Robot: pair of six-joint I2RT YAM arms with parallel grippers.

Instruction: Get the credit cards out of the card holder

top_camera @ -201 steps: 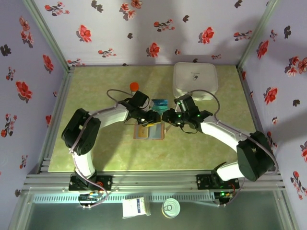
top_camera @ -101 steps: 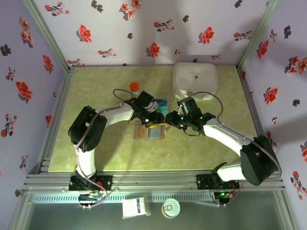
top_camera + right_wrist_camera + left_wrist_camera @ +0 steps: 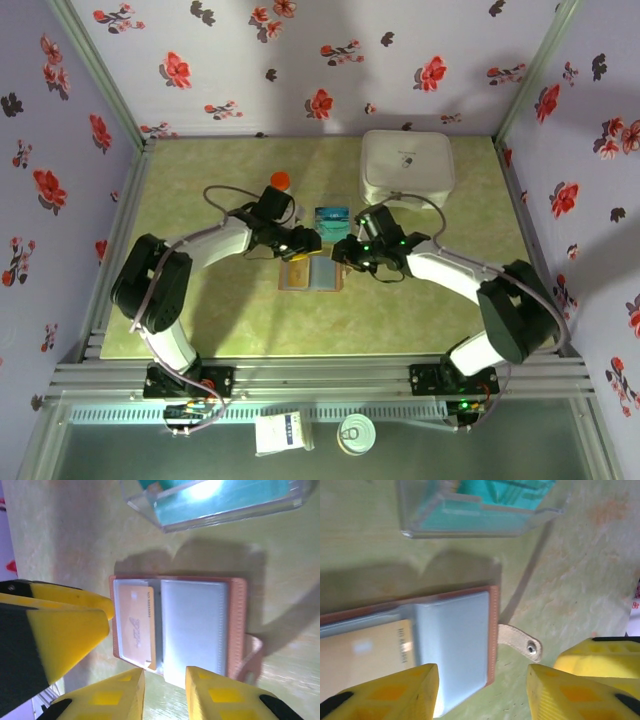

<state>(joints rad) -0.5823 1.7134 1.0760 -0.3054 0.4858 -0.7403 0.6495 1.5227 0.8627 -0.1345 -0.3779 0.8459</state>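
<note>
Counts for you, operator:

- Arms: two. One gripper on each, so the left gripper [image 3: 310,243] [image 3: 482,690] and the right gripper [image 3: 340,250] [image 3: 165,695]. Two yellow fingers [image 3: 395,690] apiece, four in all.
- Table [image 3: 200,310]: one.
- Brown wallet [image 3: 312,276] [image 3: 452,630] [image 3: 190,625]: one. You can count two grey-blue pockets in it and one tab [image 3: 520,642] with one snap.
- Orange-yellow card [image 3: 135,627] [image 3: 365,650]: one, in the wallet.
- Clear box [image 3: 332,215] [image 3: 480,507] [image 3: 220,500]: one. The teal cards inside number more than one; the exact count won't read.
- White case [image 3: 406,166]: one.
- Orange-capped item [image 3: 280,181]: one, too small to name.
- Below the table edge, on your side: one small white box [image 3: 280,432] and one round tin [image 3: 356,434].
</note>
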